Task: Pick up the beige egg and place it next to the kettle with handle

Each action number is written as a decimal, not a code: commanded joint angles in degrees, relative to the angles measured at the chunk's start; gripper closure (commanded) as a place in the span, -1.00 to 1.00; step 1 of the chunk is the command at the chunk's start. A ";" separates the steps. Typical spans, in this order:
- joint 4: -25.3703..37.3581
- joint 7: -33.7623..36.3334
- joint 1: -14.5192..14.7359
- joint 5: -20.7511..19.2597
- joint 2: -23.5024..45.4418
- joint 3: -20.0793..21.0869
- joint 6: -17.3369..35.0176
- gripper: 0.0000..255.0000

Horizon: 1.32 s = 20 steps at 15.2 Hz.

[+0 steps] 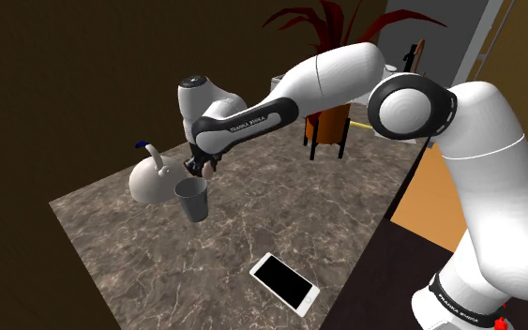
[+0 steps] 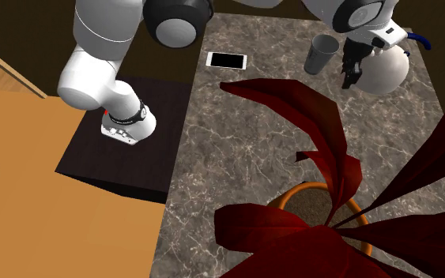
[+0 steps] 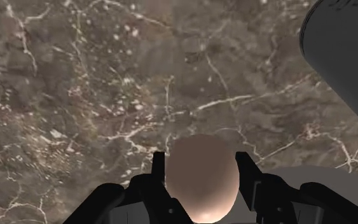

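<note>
Listing by view, we start with the shoulder view. The hand (image 1: 202, 169) hangs fingers-down over the marbled surface (image 1: 309, 216), just beside the white kettle (image 1: 151, 180) and the grey cup (image 1: 193, 201). The beige egg (image 1: 210, 172) shows as a pale patch at the fingers. A white-framed phone (image 1: 285, 281) lies well apart, nearer the stand, and a red-leaved plant (image 1: 332, 23) stands near the far edge. In the second exterior view the hand (image 2: 352, 67) sits between the cup (image 2: 322, 54) and the kettle (image 2: 382, 71), close to both. The phone (image 2: 227, 60) lies further along that edge, and the plant's leaves (image 2: 323, 134) cross the foreground. In the wrist view the egg (image 3: 203, 179) sits clasped between the two black fingers (image 3: 159, 167), which are closed on its sides with only the egg's width between them. It is held clear of the surface (image 3: 107, 95), with the cup's rim (image 3: 343, 57) just off to one side. We judge the egg is held low here because the gap beside the kettle is the target, so the placing step is in hand. The cup crowds the spot, so the descent wants care, and a round egg may roll on release.
</note>
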 commanded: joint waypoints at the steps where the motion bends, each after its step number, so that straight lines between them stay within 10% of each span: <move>1: -0.66 0.47 0.12 -0.34 0.54 -0.18 1.17 1.00; 12: -1.66 1.09 0.20 -0.88 1.55 -0.53 3.11 1.00; 13: -1.66 1.09 0.20 -0.88 1.55 -0.53 3.11 -1.00; 20: -1.87 0.75 0.08 -0.13 -0.85 0.08 0.95 -1.00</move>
